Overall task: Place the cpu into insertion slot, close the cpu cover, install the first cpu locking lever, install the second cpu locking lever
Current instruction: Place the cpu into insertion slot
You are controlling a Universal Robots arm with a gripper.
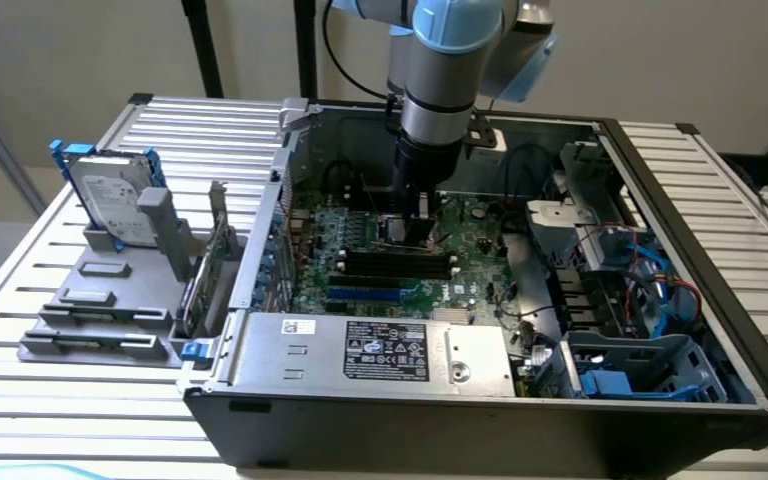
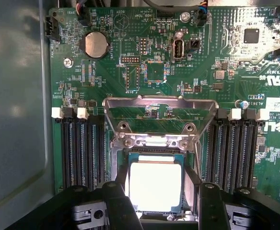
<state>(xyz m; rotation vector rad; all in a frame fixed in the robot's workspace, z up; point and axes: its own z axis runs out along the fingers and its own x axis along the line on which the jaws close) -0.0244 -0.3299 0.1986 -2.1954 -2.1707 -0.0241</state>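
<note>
Flanking cpu [image 2: 155, 186], parted fingers [image 2: 117, 207]; UL mark [image 2: 273, 79] on board [image 2: 111, 91].

In the wrist view the fingers [image 2: 117, 205] overlap the side edges of the cpu [image 2: 155, 186], so whether they touch it cannot be told. The cpu's edge nearest the fingers' root is just clear of the black housing [image 2: 39, 213]. Beyond the fingertips the insertion slot [image 2: 154, 152] peeks out as a thin rim; the cpu covers the rest. In the exterior view the arm [image 1: 427, 130] partly blocks both.
</note>
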